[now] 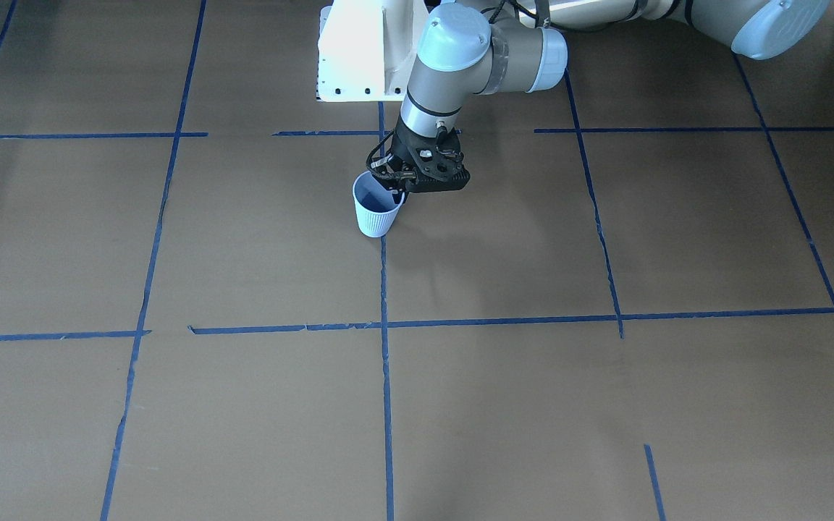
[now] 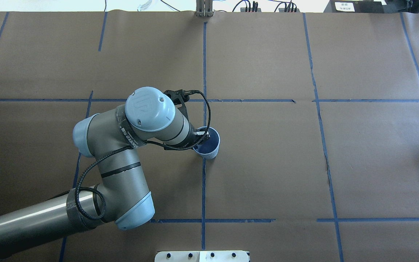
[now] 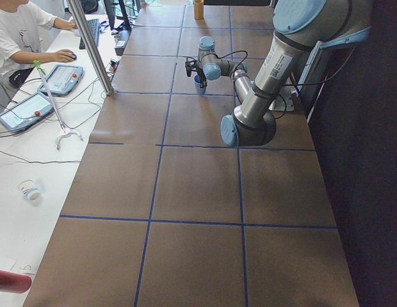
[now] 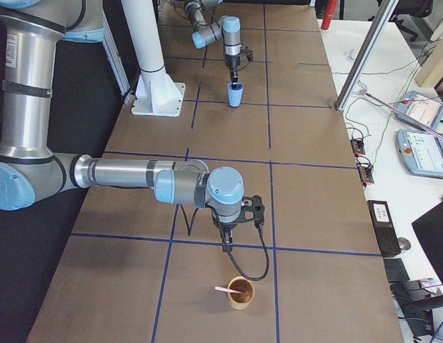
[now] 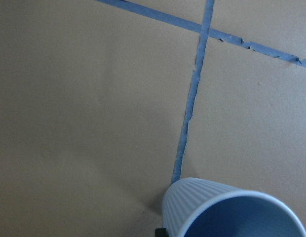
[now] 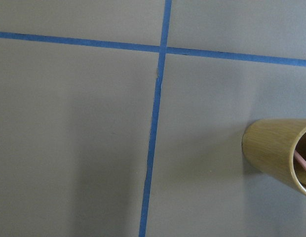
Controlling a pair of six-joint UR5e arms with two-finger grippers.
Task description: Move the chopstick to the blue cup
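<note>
The blue cup (image 1: pixel 376 213) stands on the brown table near its middle, on a blue tape line. My left gripper (image 1: pixel 397 189) reaches down onto the cup's rim, one finger inside and one outside, shut on the wall. The left wrist view shows the ribbed blue cup (image 5: pixel 202 207) at its lower edge. The chopstick (image 4: pixel 223 289) leans in a tan cup (image 4: pixel 241 293) at the table's right end, its pink tip sticking out. My right gripper (image 4: pixel 226 246) hangs just beside that tan cup; I cannot tell whether it is open. The chopstick (image 6: pixel 302 165) shows faintly inside the tan cup (image 6: pixel 276 150).
The white robot base (image 1: pixel 359 51) stands behind the blue cup. Blue tape lines grid the table. A person (image 3: pixel 19 32) sits at a side table with tablets and cables, beyond a metal post (image 3: pixel 89 45).
</note>
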